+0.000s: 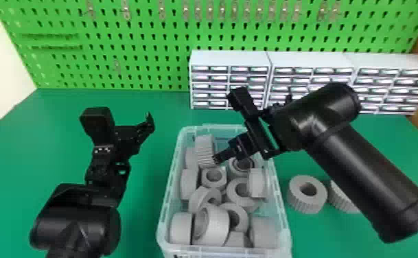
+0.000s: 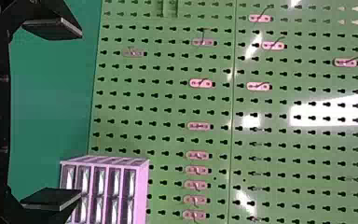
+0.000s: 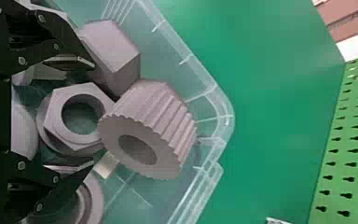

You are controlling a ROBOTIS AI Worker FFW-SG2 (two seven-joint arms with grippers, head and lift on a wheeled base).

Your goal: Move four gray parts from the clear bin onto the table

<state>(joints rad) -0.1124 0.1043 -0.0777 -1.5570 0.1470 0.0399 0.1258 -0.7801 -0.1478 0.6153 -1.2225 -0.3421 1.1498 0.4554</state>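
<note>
My right gripper [image 1: 218, 158] reaches into the clear bin [image 1: 165, 206] from the right, beside a ribbed gray part [image 1: 205, 151] standing at the bin's back left. In the right wrist view this gripper [image 3: 93, 114] is open, its fingers apart over a hexagonal gray part [image 3: 56, 116]; the ribbed part [image 3: 149, 126] lies just beyond the fingertips. Many more gray parts fill the bin. Two gray parts, one ribbed ring [image 1: 307, 194] and another [image 1: 343, 199] partly behind the right arm, rest on the table. My left gripper [image 1: 149, 121] is parked left of the bin; in the left wrist view the gripper [image 2: 79, 114] stands open, empty.
White drawer cabinets [image 1: 230, 60] stand along the back of the green table [image 1: 64, 144]. Behind them rises a green pegboard [image 1: 132, 41] with small hooks. The bin's walls surround the right gripper's fingers, and the right arm crosses above the bin's right side.
</note>
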